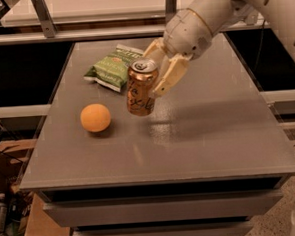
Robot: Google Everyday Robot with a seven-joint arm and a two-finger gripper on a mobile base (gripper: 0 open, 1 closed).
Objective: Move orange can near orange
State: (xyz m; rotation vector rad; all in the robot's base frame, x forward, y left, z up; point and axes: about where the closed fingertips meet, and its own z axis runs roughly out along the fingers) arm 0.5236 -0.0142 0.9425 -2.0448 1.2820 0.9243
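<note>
Orange can (141, 88) clamped in the end effector (154, 69), pinched between two pale fingers (169, 76). Tilted, silver top leaning slightly right toward the wrist, script side facing the camera. One finger pressed along the can's right side, the other mostly hidden behind the rim. Positioned over the middle-left of the grey tabletop (213, 136), just right of the orange (95, 117), with a narrow gap between the two. The can's base hangs above the surface. Orange resting on the tabletop. Crumpled green snack bag (109, 68) lying behind the can, right end covered by can and finger. White arm (206, 16) reaching in from the upper right, cut off at the frame edge.
</note>
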